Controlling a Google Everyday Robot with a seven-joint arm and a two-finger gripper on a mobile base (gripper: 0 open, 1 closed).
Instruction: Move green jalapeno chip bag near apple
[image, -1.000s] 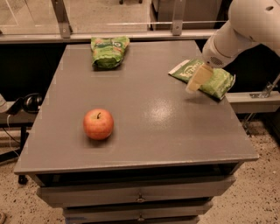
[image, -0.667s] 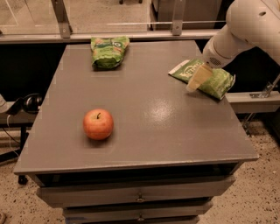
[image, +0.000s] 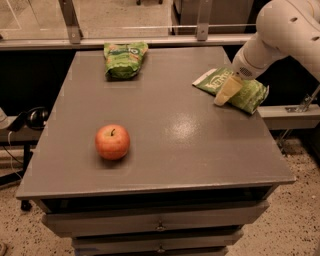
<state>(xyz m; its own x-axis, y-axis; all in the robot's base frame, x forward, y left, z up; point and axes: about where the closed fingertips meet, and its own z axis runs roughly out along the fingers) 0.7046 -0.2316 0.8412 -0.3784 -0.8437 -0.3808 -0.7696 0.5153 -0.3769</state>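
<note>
The green jalapeno chip bag lies flat at the table's right edge, white top edge and white lettering toward the left. My gripper comes down from the white arm at the upper right and its pale fingers are open astride the middle of the bag. The apple, red-orange with a short stem, sits at the front left of the table, far from the bag and the gripper.
A shorter puffy green bag lies at the back left of the grey table. Drawers run under the table's front edge. A metal rail and glass stand behind the table. Black headphones lie at the left, off the table.
</note>
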